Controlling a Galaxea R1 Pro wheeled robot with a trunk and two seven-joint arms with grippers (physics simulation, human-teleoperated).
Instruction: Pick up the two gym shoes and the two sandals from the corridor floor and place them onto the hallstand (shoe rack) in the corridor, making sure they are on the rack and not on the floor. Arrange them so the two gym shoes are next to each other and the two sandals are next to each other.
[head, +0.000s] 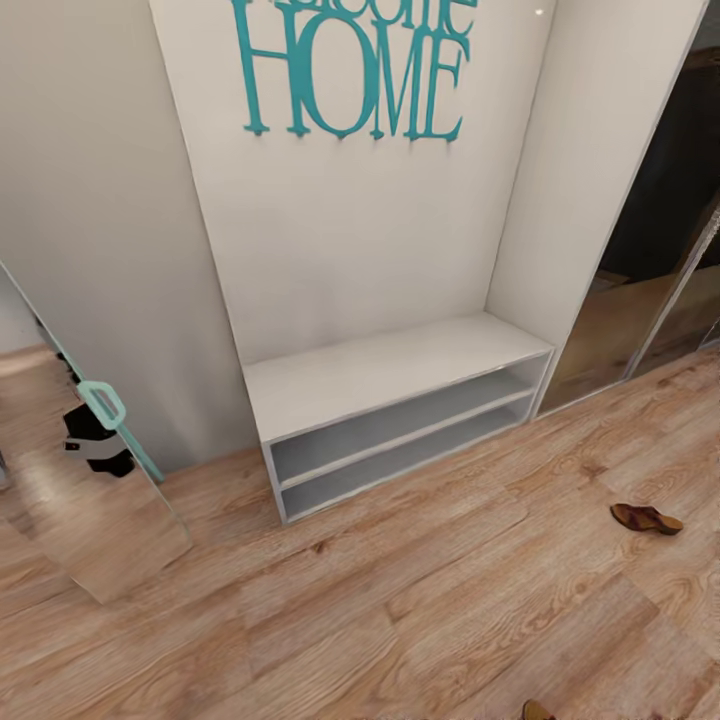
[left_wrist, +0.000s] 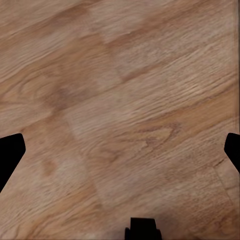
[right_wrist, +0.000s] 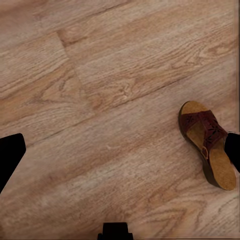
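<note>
Open floor (head: 400, 600) before the hallstand (head: 390, 375); one sandal (head: 646, 518) lies rightward.

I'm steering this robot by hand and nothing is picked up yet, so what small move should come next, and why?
Probably ease the right end effector sideways over the brown sandal and lower it. That sandal lies flat on the wood floor near one fingertip, off-centre between the spread fingers, and the grey shoe bench holds nothing yet.

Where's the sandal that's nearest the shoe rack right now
In the head view, that sandal lies on the corridor floor at the right, in front of and to the right of the shoe rack.
</note>
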